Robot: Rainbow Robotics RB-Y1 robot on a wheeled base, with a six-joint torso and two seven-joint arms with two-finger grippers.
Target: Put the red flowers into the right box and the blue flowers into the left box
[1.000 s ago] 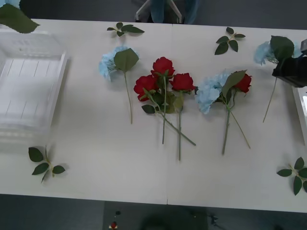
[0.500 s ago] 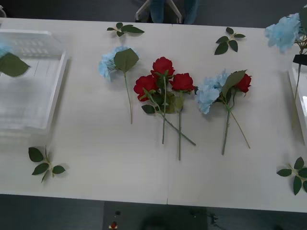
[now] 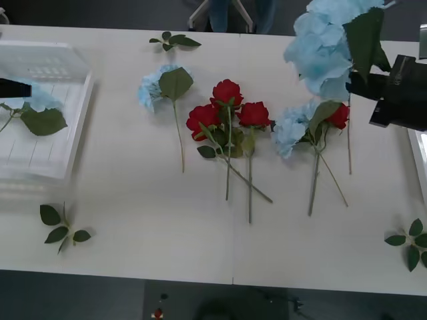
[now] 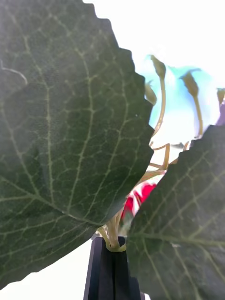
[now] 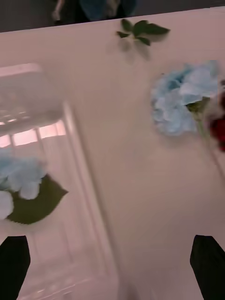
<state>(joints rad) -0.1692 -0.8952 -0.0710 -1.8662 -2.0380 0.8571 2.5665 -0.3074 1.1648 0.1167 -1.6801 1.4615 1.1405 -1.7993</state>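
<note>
1. Nearest the robot, leaf sprigs (image 3: 62,227) lay on the white table (image 3: 147,220) at its front left and front right.
2. At mid-table three red roses (image 3: 227,112) lay bunched, stems toward the robot; a fourth rose (image 3: 339,115) lay beside a blue flower (image 3: 291,129) to their right, and another blue flower (image 3: 159,85) lay to their left.
3. The right gripper (image 4: 111,269) was raised over the table's right side, clenched on the stem of a blue cluster (image 3: 325,45) with big leaves, hanging above the fourth rose.
4. The right box (image 3: 420,150) showed as a white edge at the far right.
5. In the left box (image 3: 63,167) a blue bloom (image 5: 19,177) with its leaf seemed to rest on the slotted base.
6. The left gripper (image 5: 110,265) hung over that box's edge, fingers spread, empty.
</note>
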